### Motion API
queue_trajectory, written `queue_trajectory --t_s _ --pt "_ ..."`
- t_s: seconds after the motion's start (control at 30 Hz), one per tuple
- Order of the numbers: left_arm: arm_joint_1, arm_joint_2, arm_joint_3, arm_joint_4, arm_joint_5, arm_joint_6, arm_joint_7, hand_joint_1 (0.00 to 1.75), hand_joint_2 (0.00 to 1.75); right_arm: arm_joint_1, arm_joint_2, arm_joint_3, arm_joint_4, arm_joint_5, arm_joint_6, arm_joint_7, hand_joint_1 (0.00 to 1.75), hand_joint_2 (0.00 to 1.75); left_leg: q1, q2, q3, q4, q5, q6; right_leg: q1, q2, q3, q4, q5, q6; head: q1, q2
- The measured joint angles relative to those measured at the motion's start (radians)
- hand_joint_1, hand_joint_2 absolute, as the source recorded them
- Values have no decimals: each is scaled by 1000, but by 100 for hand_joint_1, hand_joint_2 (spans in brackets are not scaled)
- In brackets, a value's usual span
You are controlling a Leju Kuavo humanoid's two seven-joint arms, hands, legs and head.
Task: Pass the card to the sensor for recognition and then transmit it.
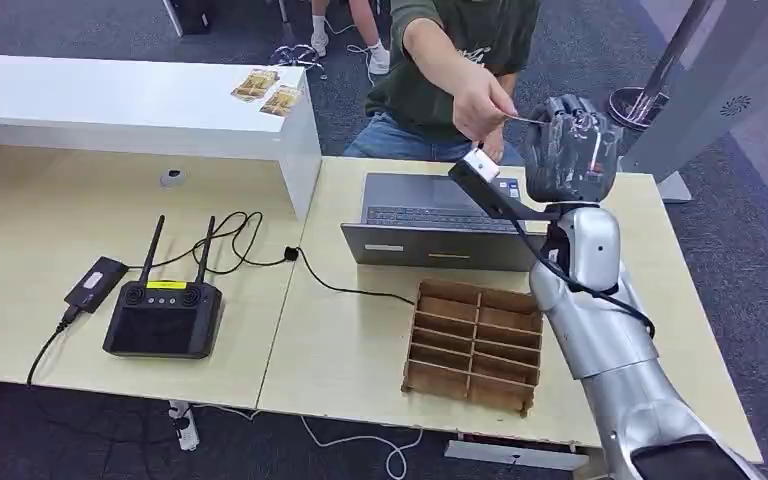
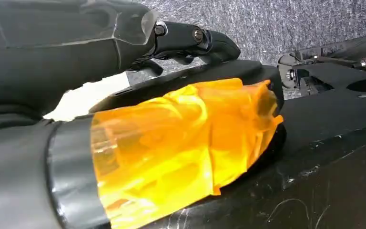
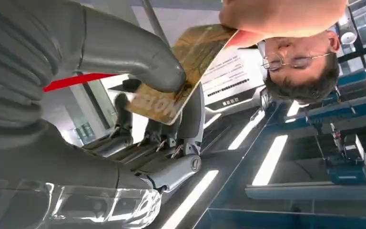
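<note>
One card pinched betw. thumb and fingers of raised right hand, person's hand gripping opp. edge.

Card print too blurred to read, partly under right hand thumb, person's hand cut by pic edge, left hand grip unclear

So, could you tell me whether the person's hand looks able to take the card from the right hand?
Probably yes: the person's hand already pinches the card the right hand holds, nothing between them.
</note>
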Motion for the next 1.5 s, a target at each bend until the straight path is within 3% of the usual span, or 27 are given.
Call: queue_trajectory --t_s 0.8,0.9,0.93,0.97,1.03,1.13,1.5 --pt "0 0 0 0 11 0 0 0 0 0 0 0 0 -76 6 -20 175 175 0 0 0 0 0 0 0 0 0 0 0 0 0 0" --pt "0 0 0 0 21 0 0 0 0 -1 8 -11 0 -252 76 -43 175 175 0 0 0 0 0 0 0 0 0 0 0 0 0 0" --pt "1 1 0 0 26 0 -3 0 0 -4 26 -35 2 -439 167 -58 175 175 0 0 0 0 0 0 0 0 0 0 0 0 0 0" --pt "1 1 0 0 27 0 -5 0 0 -8 39 -54 7 -576 206 -60 175 175 0 0 0 0 0 0 0 0 0 0 0 0 0 0" --pt "2 2 0 0 27 0 -6 0 0 -24 48 -68 21 -708 214 -64 175 175 0 0 -1 0 0 0 0 -1 0 0 0 0 0 0" --pt "2 3 0 0 28 -3 -6 0 0 -59 52 -78 47 -753 251 -75 175 175 0 0 -1 0 0 0 0 -1 0 0 0 0 0 0" --pt "1 3 1 0 29 -6 -8 0 0 -89 72 -84 79 -757 255 -69 175 175 0 0 -1 0 0 0 0 -1 0 0 0 0 0 0"
